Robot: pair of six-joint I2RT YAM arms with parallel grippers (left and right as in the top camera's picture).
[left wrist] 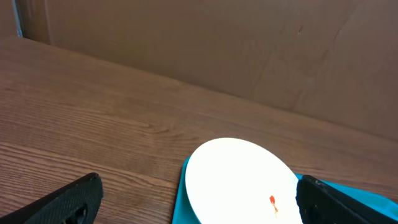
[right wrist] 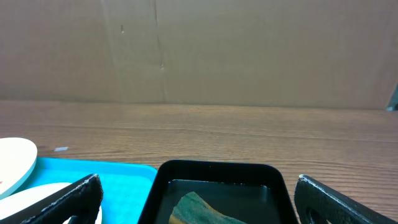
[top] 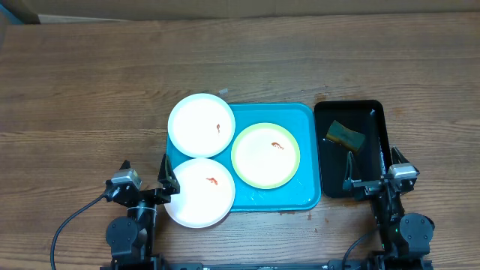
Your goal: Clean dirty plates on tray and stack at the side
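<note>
Our left claw [top: 146, 178] and right claw [top: 373, 177] are wide open, holding nothing. The dirty plates [top: 201, 125] sit on the tray [top: 306, 118]. We should pinch the sponge [top: 344, 135] by its middle first.

I can't make out any text, label, brand, number or sign in any of my three views.
</note>
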